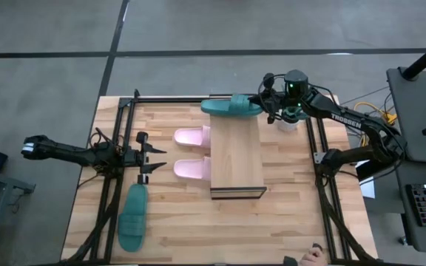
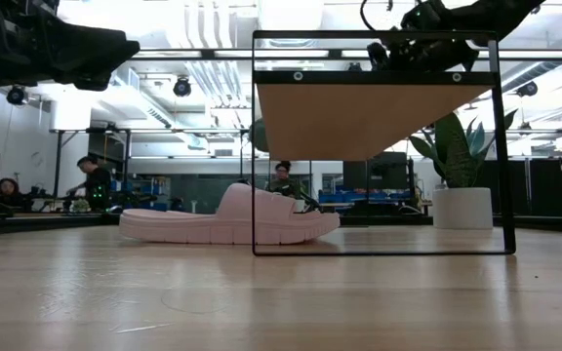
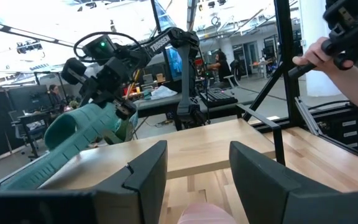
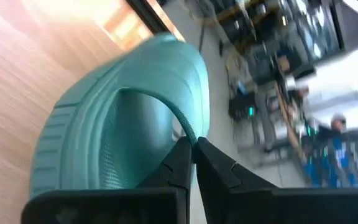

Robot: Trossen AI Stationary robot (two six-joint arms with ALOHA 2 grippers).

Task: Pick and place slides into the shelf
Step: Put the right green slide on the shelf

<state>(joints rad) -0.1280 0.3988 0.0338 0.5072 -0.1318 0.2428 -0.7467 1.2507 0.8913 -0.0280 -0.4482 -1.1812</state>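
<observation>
My right gripper (image 1: 269, 104) is shut on a teal-green slide (image 1: 231, 106) over the far end of the shelf (image 1: 237, 159); the slide also shows in the left wrist view (image 3: 73, 137). Two pale pink slides (image 1: 191, 137) (image 1: 191, 169) lie on the table with their toe ends under the shelf's left side; one shows in the low view (image 2: 227, 219). The other teal-green slide (image 1: 133, 216) lies flat on the table near the left front. My left gripper (image 1: 154, 159) is open and empty, just left of the pink slides. My right gripper pinches a thin edge of the teal slide's wide strap (image 4: 187, 132) between its two fingers, at the slide's right end. The fingers come from the table's right. The slide is tilted, the held end higher; whether its low end (image 3: 17, 174) touches the plank I cannot tell.
The shelf's black frame (image 2: 379, 252) stands in the middle of the table. A black rail frame (image 1: 117, 148) runs along the table's left, far and right sides. A person's hand (image 1: 313, 255) is at the near edge, and a hand on a controller (image 3: 328, 53) shows beyond the table.
</observation>
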